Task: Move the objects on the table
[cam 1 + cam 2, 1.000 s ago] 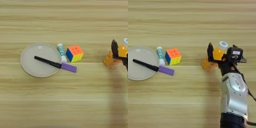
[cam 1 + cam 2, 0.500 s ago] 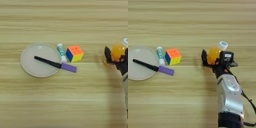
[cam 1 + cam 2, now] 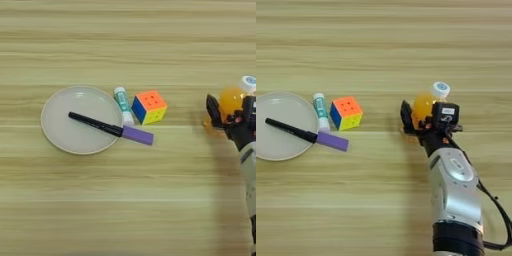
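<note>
Black two-fingered claw (image 3: 418, 119) closing around tilted small orange juice bottle with white cap (image 3: 426, 102), right of multicoloured puzzle cube (image 3: 346, 112), white-and-green glue stick (image 3: 320, 110), purple stick-like block (image 3: 332, 141) and round grey plate (image 3: 60, 130), on light wooden tabletop (image 3: 381, 45).

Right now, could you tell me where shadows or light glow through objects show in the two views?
Right eye view: the gripper and silver forearm cast a soft shadow leftward onto the table; the orange juice bottle glows translucent. Left eye view: faint shadow beside the purple block.
</note>
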`<state>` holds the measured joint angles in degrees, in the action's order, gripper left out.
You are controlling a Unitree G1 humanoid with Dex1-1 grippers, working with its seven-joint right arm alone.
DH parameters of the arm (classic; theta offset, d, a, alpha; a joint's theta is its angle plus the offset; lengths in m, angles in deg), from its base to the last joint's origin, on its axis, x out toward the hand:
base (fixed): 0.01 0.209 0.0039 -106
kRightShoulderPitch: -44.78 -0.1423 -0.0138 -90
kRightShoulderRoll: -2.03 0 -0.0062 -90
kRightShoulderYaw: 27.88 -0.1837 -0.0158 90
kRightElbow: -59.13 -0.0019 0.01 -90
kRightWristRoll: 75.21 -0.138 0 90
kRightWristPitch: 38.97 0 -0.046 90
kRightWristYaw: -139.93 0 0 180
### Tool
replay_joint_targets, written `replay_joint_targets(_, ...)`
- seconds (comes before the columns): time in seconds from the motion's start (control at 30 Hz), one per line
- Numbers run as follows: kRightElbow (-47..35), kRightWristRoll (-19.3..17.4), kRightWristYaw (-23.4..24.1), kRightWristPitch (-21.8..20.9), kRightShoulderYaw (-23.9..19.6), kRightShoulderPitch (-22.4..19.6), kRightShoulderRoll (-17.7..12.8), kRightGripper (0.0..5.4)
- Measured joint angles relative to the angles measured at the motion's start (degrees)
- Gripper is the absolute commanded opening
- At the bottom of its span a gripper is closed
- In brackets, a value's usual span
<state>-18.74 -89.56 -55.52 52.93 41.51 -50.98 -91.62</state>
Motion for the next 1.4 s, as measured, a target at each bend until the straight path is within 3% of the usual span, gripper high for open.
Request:
replay_joint_targets(0.23,1.2,-0.3,-1.2,-0.4,0.5,-1.0,0.0,3.41)
replay_joint_targets(0.6,12.8,-0.5,-5.1,-4.4,3.8,-10.7,2.5,3.4)
replay_joint_targets(0.87,29.9,3.6,-5.3,-13.0,7.1,-21.4,3.4,3.4)
replay_joint_targets(1.03,38.2,5.1,-4.9,-18.8,7.8,-25.0,3.7,3.4)
replay_joint_targets(1.2,40.7,5.1,-5.0,-21.3,7.6,-25.7,3.7,3.4)
replay_joint_targets(1.4,42.8,5.5,-4.8,-22.2,7.7,-25.4,3.9,4.19)
